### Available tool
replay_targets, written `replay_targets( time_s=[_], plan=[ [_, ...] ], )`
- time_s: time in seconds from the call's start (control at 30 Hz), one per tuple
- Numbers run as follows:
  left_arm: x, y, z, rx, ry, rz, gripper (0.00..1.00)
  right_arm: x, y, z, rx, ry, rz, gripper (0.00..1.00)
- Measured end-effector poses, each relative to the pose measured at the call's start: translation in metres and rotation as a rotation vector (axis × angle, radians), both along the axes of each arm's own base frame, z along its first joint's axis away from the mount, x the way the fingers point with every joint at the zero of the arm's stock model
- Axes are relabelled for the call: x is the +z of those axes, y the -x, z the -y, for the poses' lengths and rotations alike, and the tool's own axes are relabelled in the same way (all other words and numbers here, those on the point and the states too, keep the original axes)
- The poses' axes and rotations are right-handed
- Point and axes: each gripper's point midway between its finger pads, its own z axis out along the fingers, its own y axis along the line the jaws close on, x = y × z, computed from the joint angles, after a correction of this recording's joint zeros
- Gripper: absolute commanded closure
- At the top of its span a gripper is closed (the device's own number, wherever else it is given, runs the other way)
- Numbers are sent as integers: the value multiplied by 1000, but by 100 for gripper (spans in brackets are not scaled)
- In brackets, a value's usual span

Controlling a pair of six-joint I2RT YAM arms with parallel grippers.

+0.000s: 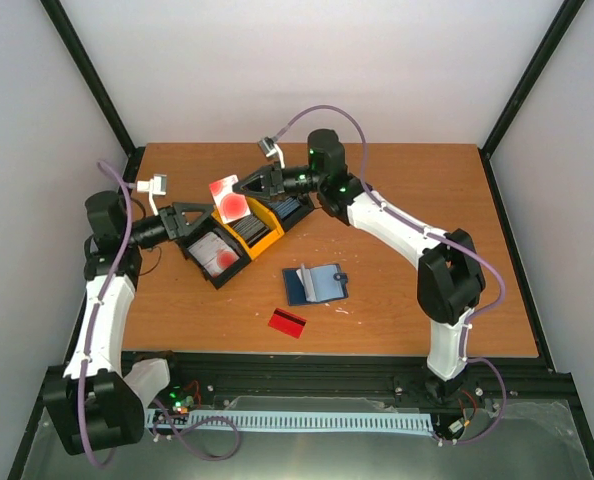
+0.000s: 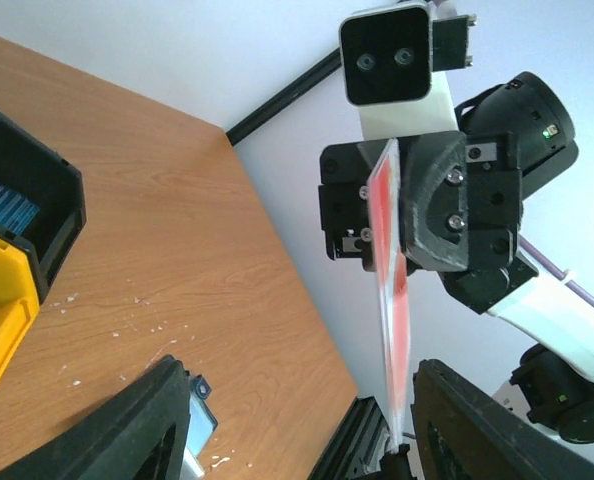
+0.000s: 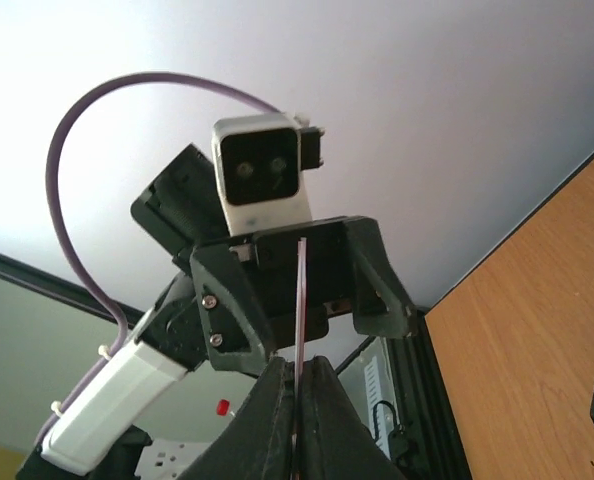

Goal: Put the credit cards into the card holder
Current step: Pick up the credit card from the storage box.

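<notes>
From above, my right claw pinches a credit card above the bins. The card holder lies open on the bench, with another card near it. In the left wrist view, my left claw gapes, released, either side of the card's lower end. In the right wrist view, my fingers are clenched on it.

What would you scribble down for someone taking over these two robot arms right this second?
Left gripper: open, fingers either side of a credit card, not clamping it.
Right gripper: shut on that card, holding it in the air.
Card holder: lying open on the table, apart from both grippers.
Second card: flat on the table near the holder.
Possible third card: in the black bin.
Done: no red card shows in the holder.
Left: get every card into it.
</notes>
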Motion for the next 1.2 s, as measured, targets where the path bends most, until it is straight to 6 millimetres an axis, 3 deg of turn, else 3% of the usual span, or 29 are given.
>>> replay_targets(
  time_s=[0.23,0.87,1.2],
  plan=[
    [3,4,2,-20,32,18,32,4,-6,3,-21,-7,-11,97],
    [-3,8,7,-94,65,-14,33,13,7,-2,25,-37,0,97],
    [-23,-1,5,-89,66,-118,36,7,7,-8,12,19,46,97]
  ],
)
